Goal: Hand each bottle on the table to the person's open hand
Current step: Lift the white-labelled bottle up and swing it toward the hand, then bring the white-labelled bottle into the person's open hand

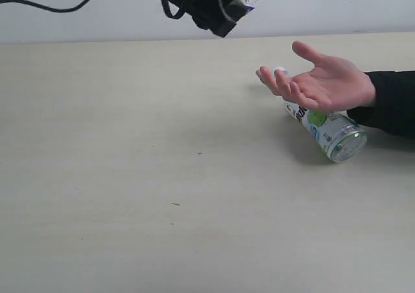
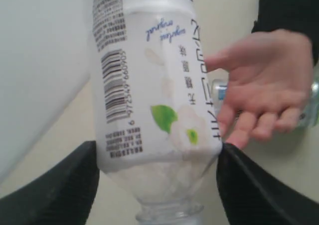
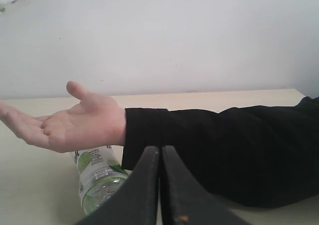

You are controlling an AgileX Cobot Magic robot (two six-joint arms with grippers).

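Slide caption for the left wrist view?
Left gripper holding floral-label bottle beside the person's open hand; second bottle partly hidden behind it.

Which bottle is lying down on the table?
The bottle with green fruit on its label lies on its side on the table, under the open hand. The flowery bottle is up in the air, clamped in the left gripper.

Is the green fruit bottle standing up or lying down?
Lying down. The bottle rests on its side on the table, below the person's open hand.
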